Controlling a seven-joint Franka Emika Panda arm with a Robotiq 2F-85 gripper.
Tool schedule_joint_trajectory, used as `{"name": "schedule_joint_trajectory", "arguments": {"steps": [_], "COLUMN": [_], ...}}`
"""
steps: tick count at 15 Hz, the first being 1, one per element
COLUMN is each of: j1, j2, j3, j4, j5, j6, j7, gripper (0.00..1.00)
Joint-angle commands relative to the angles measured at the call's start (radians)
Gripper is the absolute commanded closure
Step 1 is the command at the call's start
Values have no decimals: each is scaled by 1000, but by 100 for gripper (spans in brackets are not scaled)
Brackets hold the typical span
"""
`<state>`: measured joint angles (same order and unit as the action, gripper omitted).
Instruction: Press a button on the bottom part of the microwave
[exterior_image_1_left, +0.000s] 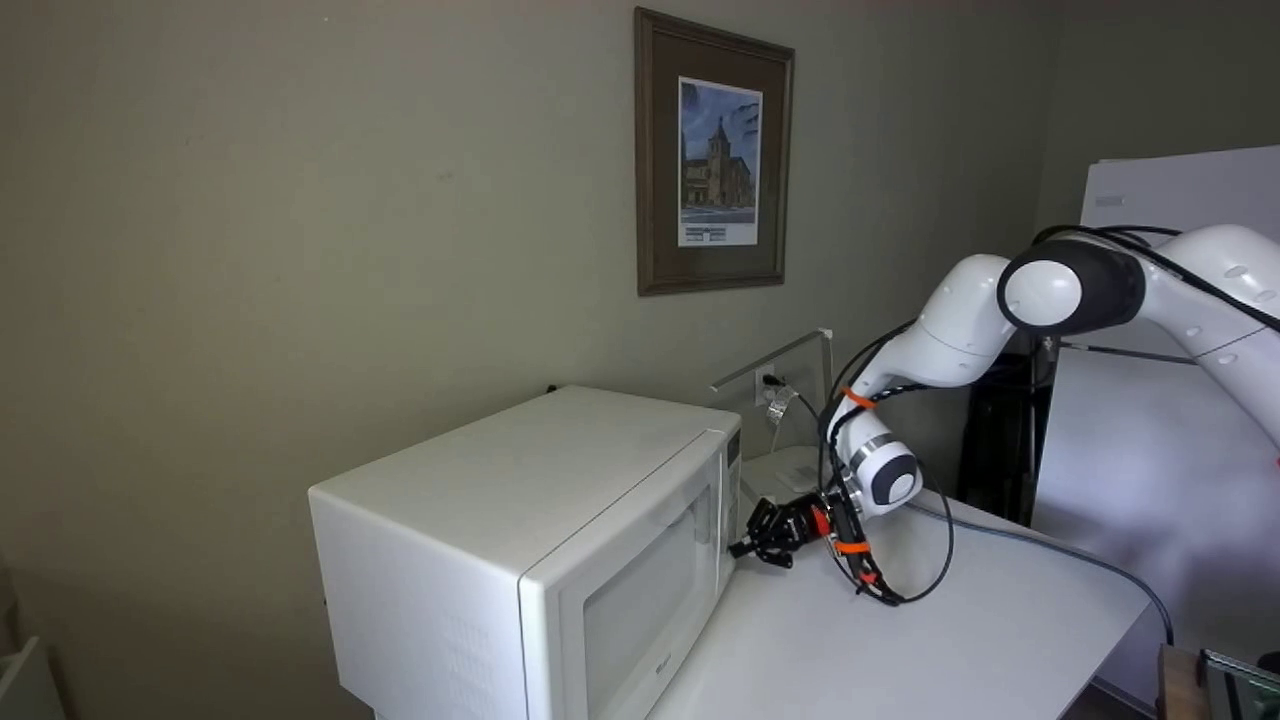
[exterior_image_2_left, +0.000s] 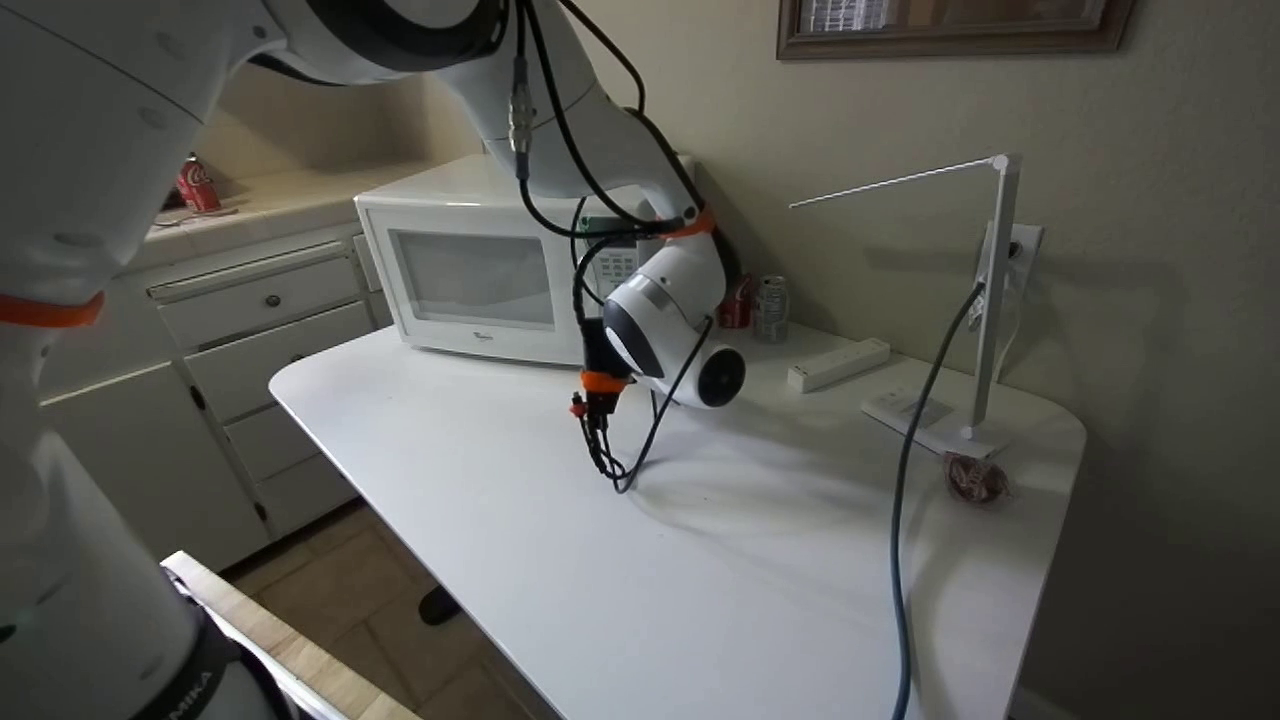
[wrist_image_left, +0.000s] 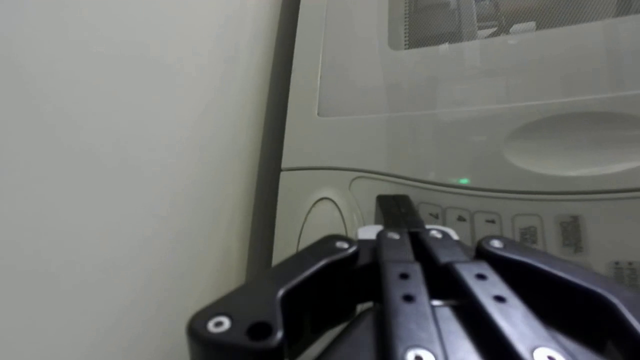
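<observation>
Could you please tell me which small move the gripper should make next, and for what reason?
Probably a small shift down toward the table: in the wrist view, the shut gripper ends beside the 7 key, while the rounded button, likely the target, sits lower on the microwave, nearer the table.

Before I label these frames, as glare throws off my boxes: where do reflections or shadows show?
Wrist view: pale reflections on the microwave door, plus a green spot; in an exterior view: soft shadows on the table and the wall behind the lamp.
</observation>
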<state>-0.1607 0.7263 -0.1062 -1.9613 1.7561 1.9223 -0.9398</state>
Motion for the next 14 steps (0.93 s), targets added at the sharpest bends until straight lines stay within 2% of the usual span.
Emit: {"name": "schedule_joint_trajectory", "arguments": {"steps": [1, 14], "j1": [11, 18], "j2": [9, 7], "j3": [12, 22], "j4": [31, -1], "j5": [111, 269], "j6": [11, -29], "j7": [56, 141], "gripper": [100, 100]}}
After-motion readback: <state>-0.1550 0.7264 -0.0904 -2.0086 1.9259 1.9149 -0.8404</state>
